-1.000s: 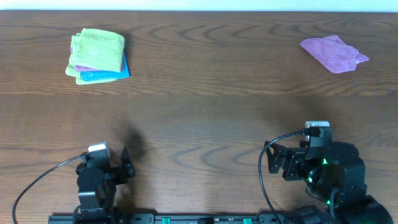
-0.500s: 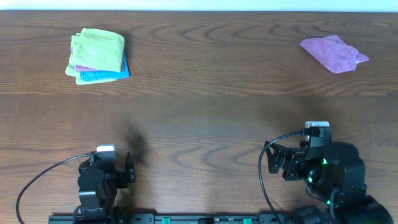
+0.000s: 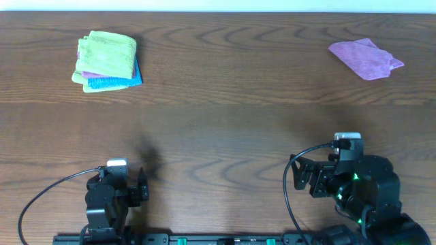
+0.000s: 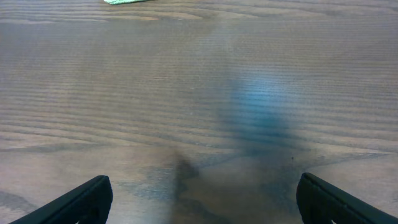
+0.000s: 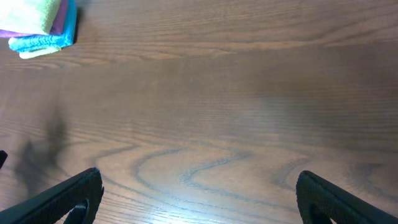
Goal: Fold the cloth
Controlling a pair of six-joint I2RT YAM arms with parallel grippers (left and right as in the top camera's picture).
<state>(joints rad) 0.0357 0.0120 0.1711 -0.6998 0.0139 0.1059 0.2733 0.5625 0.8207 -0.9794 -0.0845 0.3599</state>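
Note:
The lime-green cloth (image 3: 109,53) lies folded on top of a small stack at the far left of the table. A sliver of it shows at the top of the left wrist view (image 4: 127,2) and its corner in the right wrist view (image 5: 28,12). My left gripper (image 3: 141,186) is open and empty near the front edge, far from the cloth; its fingertips frame bare wood in its wrist view (image 4: 202,202). My right gripper (image 3: 303,175) is open and empty at the front right, over bare wood in its wrist view (image 5: 199,199).
Under the green cloth lie a purple layer (image 3: 92,73) and a blue folded cloth (image 3: 112,82), the blue one also in the right wrist view (image 5: 43,40). A crumpled purple cloth (image 3: 366,58) lies at the far right. The wooden table (image 3: 225,122) spans the view.
My left arm has drawn back slightly toward the front edge and settled. The right arm and the cloths have not moved.

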